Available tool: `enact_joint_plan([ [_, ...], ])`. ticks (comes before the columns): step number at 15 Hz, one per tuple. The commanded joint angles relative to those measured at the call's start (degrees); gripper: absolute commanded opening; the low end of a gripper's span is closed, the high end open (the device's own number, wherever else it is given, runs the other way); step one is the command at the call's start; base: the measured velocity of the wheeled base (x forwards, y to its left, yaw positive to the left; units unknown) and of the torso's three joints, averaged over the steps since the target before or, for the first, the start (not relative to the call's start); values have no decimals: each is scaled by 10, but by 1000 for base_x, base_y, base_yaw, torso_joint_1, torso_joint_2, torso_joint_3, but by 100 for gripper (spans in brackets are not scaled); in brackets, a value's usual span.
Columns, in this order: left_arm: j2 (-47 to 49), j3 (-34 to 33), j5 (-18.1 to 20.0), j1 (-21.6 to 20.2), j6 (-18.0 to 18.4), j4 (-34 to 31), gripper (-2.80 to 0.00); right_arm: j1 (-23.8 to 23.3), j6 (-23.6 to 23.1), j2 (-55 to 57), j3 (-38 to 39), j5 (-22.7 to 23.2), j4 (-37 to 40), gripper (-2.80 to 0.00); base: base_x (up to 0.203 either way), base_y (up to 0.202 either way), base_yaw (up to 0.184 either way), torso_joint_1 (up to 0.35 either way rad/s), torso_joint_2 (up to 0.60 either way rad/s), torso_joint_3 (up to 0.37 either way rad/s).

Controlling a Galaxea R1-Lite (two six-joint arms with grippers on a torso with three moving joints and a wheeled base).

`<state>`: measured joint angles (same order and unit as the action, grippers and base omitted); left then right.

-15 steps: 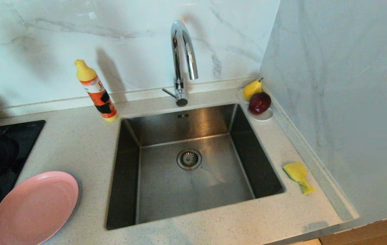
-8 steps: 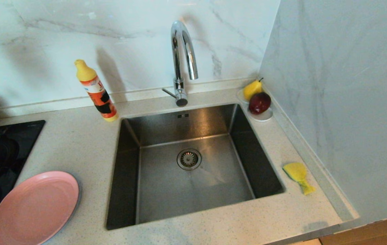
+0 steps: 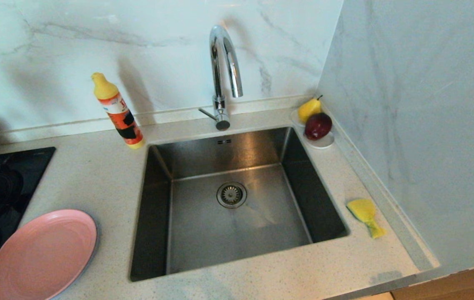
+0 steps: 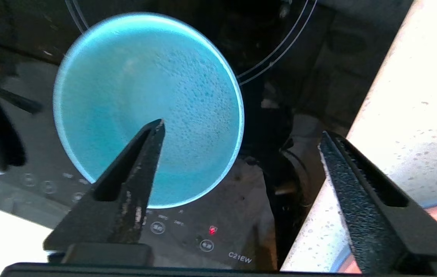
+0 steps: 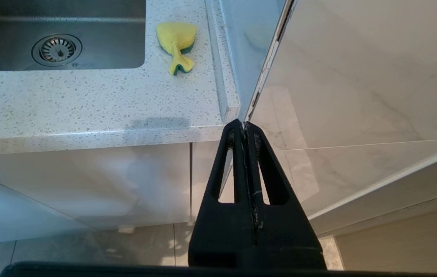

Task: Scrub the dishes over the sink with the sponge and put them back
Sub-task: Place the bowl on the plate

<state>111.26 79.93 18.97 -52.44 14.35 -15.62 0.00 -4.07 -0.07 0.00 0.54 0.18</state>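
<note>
Left wrist view has the left hand (image 4: 241, 132) spread wide, holding nothing, hanging over the teal bowl (image 4: 147, 109) on the black hob (image 4: 279, 57). Looks like the pick-up step: next it'd need to drop & close on the bowl's rim. Right hand (image 5: 244, 127) is pinched shut, parked off the table edge. Pink plate (image 3: 43, 254) sits left of the sink (image 3: 237, 204), sponge (image 3: 365, 216) on the table (image 3: 95, 183) to its right. Soap bottle (image 3: 116, 111) & tap (image 3: 223, 75) stand well clear; nothing blocks.
</note>
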Motion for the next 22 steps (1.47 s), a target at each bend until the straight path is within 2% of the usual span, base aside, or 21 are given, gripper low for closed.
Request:
enact_joint_plan([
  [1,22,-1,2,0,-3,-5,0,0,-1,0,0,0,0,-280,0,0,0,0,0,0],
  [12,57,0,3,1,-11,-11,0,0,-1,0,0,0,0,-280,0,0,0,0,0,0],
  [15,55,6,5,1,-11,-42,0,0,-1,0,0,0,0,-280,0,0,0,0,0,0],
  [16,55,2,6,1,-10,-45,-280,0,-1,0,0,0,0,-280,0,0,0,0,0,0],
  [22,51,14,7,1,-17,-37,-280,0,-1,0,0,0,0,-280,0,0,0,0,0,0],
])
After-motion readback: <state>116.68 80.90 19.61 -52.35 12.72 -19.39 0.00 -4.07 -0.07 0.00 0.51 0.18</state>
